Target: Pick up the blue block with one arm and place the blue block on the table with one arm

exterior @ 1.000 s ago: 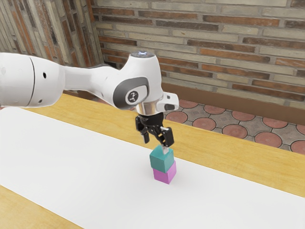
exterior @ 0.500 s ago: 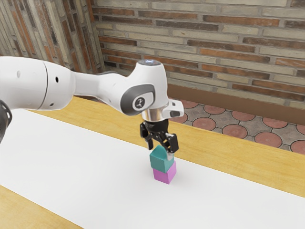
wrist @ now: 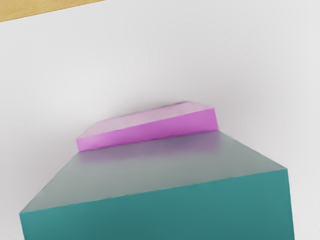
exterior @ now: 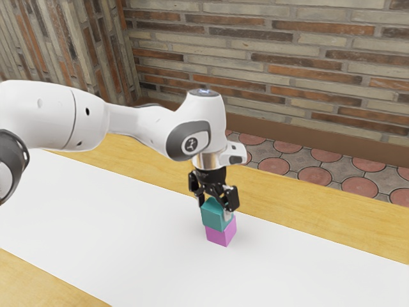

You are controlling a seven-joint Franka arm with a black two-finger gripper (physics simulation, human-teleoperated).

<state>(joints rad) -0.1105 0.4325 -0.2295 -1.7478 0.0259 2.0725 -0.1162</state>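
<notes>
Compared with half a second ago, I have my arm [exterior: 57, 115] lower, and the pincer [exterior: 215, 210] sits further down around the blue block [exterior: 214, 220]; both blocks are where they were. The pincer's fingers stand apart, one on either side of the blue block, not clamped on it. That block, more teal than true blue, rests on top of the pink block [exterior: 219, 236]; from the wrist I see it large just under my hand, the pink one poking out past one edge. The pink block stands on a white sheet [exterior: 121, 230] laid along the yellowish wooden tabletop [exterior: 319, 215]. Behind runs a brick wall [exterior: 287, 64] in cream, grey and rust, with a brown baseboard [exterior: 319, 139] above a floor [exterior: 314, 173] patterned with reddish rounds set in grey.
</notes>
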